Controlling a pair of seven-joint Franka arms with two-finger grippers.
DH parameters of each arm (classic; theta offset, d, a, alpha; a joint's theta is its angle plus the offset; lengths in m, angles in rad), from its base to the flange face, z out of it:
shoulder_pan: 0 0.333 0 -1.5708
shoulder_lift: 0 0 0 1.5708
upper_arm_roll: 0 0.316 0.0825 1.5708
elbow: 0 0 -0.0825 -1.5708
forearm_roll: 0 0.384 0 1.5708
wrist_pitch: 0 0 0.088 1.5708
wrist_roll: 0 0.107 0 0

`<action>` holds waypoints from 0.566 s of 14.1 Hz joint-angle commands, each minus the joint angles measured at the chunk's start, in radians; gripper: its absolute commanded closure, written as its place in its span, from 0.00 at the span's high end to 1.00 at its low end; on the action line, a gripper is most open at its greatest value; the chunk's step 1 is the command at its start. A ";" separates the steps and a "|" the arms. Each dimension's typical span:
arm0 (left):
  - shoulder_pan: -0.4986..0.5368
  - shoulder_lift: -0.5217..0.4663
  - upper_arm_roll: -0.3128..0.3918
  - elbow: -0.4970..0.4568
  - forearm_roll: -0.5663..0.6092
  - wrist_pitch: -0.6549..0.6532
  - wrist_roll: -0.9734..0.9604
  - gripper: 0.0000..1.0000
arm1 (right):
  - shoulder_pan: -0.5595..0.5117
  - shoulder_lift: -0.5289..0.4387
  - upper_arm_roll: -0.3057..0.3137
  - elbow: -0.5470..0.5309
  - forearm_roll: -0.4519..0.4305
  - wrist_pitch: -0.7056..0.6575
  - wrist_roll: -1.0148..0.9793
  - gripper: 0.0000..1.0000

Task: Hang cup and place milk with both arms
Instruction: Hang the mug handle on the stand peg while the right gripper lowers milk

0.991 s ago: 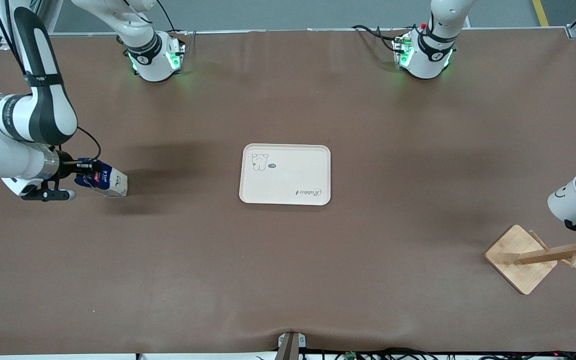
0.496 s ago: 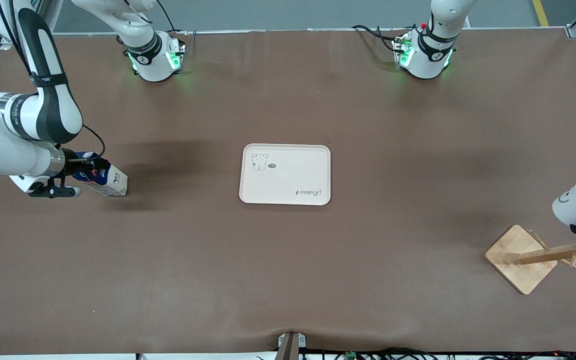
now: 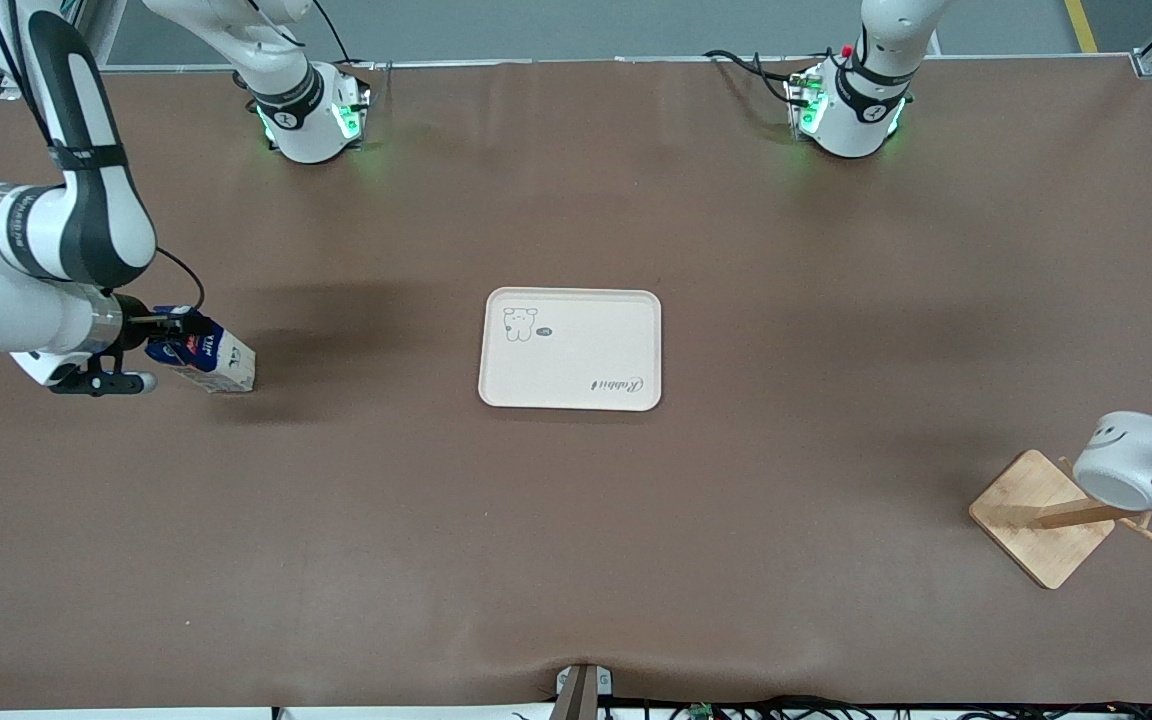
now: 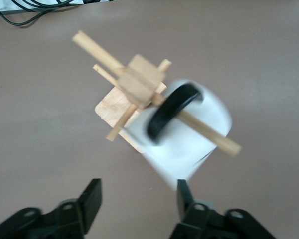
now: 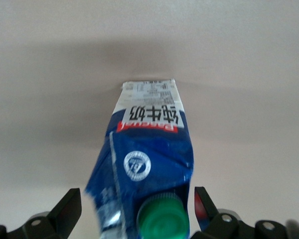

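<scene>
Cream tray mid-table; wooden rack at left arm's end.

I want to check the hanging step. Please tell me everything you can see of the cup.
The cup is a small white mug with a black handle and a drawn smiley face. It hangs tilted on a peg of the wooden rack, the peg passing through its handle, toward the left arm's end of the table. The open left pincer does not touch it.

Table evenly and brightly lit, soft shadow cast beside the milk, cup smeared by motion blur.
</scene>
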 commanded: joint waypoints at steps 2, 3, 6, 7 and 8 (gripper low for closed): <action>-0.022 -0.051 -0.033 0.002 0.001 -0.109 -0.134 1.00 | -0.010 -0.002 0.026 0.174 -0.001 -0.175 0.003 1.00; -0.022 -0.067 -0.056 0.005 0.001 -0.138 -0.180 1.00 | -0.003 0.000 0.028 0.222 -0.001 -0.178 0.003 1.00; -0.024 -0.094 -0.116 0.004 0.001 -0.210 -0.315 1.00 | 0.005 0.060 0.029 0.441 0.002 -0.178 0.000 1.00; -0.024 -0.104 -0.131 0.003 0.002 -0.240 -0.349 1.00 | 0.010 0.073 0.031 0.510 0.002 -0.180 -0.002 1.00; -0.024 -0.117 -0.146 0.003 0.002 -0.263 -0.367 1.00 | 0.013 0.078 0.029 0.577 -0.002 -0.171 -0.002 1.00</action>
